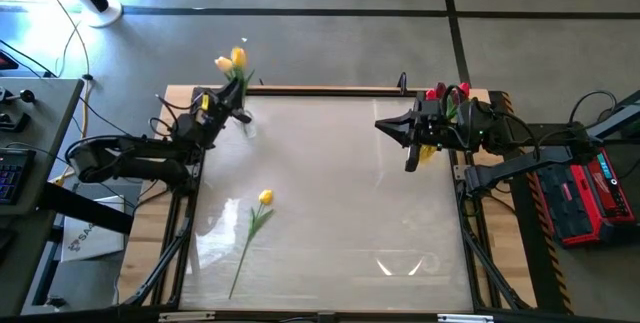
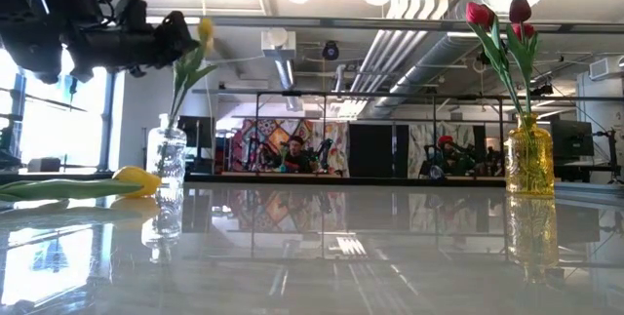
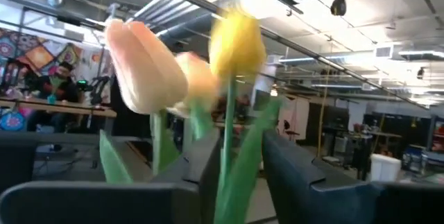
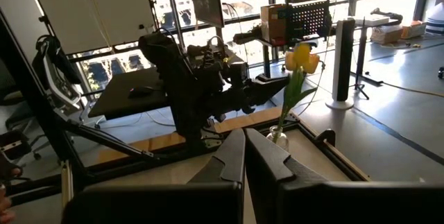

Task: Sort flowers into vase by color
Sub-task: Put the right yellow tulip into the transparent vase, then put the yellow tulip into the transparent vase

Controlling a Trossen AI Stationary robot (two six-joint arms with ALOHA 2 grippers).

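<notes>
At the tabletop's point(image 1: 330, 233) far left corner a clear vase point(image 2: 166, 154) already holds yellow and peach tulips point(image 1: 231, 61). The left gripper point(image 1: 238, 113) is right at their stems. In its wrist view the jaws stand a little apart on either side of one yellow tulip's stem, and it cannot be told whether they are touching it, so this flower looks just delivered or about to be let go.

Nearer the left edge, toward the front of the tabletop, one yellow tulip point(image 1: 264, 198) lies flat with its long green stem point(image 1: 245, 248) running toward the front edge. It is the only flower not yet in a vase, and by colour it belongs with the yellow bunch.

At the far right corner an amber vase point(image 2: 529, 161) carries the red and maroon tulips point(image 2: 499, 15), standing upright. The right gripper point(image 1: 409, 135) hovers just beside that vase, jaws pressed together and holding nothing.

The red side looks finished. What remains, as far as can be seen, is that one loose yellow tulip.
</notes>
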